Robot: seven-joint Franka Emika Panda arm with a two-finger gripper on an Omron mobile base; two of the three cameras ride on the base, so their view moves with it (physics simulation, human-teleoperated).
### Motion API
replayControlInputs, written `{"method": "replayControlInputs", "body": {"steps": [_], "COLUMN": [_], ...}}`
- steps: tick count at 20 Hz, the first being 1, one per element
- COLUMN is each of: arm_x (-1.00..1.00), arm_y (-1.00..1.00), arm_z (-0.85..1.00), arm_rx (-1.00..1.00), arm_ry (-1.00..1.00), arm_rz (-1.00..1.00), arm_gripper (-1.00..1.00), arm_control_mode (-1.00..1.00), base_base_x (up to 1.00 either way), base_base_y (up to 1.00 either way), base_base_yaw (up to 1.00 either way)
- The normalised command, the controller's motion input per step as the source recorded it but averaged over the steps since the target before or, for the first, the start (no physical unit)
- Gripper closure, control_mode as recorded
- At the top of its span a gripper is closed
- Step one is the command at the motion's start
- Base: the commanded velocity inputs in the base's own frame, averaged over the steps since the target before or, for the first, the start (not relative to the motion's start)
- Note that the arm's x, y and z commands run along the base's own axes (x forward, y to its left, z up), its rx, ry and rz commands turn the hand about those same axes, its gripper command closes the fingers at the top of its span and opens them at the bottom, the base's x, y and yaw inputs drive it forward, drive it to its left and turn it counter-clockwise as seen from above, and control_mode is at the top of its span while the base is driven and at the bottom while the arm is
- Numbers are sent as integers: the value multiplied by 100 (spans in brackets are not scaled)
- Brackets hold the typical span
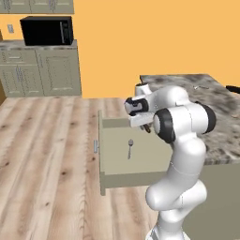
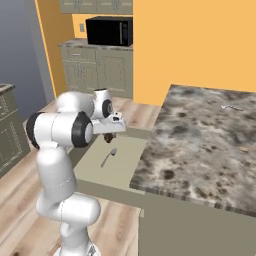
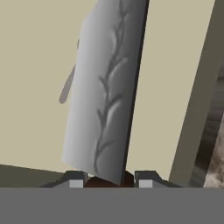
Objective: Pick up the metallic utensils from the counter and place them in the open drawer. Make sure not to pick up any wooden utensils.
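— Found the pincer [image 3: 107, 179] closed narrow on the dark handle of a knife [image 3: 105, 87], with the blade sticking out sideways above the floor of the drawer [image 1: 131, 179]. Held above the open box, not down inside it.

— Worried about anything there?

— Judged a release from that height risky. Could have bounced the blade off the spoon [image 1: 130, 148] lying on the drawer floor, or skidded it against a side wall. Gripped only at the handle end, too, so might have swung or slipped on a quick move.

— And further out?

— Noted one more silvery piece [image 2: 231, 106] far across the tabletop [image 2: 200, 150], well apart from the drawer. Spotted a small tan sliver [image 2: 244, 148] near the right edge, probably the wooden stick, though too small to tell for sure. Could have grabbed the wrong one through a careless reach. Could also have clipped the tabletop edge on the way up, with the drawer tucked just beneath it.
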Motion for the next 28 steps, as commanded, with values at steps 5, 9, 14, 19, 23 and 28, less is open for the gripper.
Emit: {"method": "replayControlInputs", "body": {"steps": [5, 9, 14, 19, 23, 28], "arm_x": [23, 14, 15, 9, 8, 5], "arm_y": [1, 0, 0, 0, 0, -7], "arm_z": [-66, -61, -47, -48, -50, -46], "arm_rx": [0, 0, 0, 0, 0, 0], "arm_ry": [0, 0, 0, 0, 0, 0], "arm_rz": [-8, -4, -2, 0, 0, 0], "arm_gripper": [100, 100, 100, 100, 100, 100], "arm_control_mode": [-100, -100, -100, -100, -100, -100], "base_base_x": [0, 0, 0, 0, 0, 0], "base_base_y": [0, 0, 0, 0, 0, 0], "base_base_yaw": [0, 0, 0, 0, 0, 0]}}
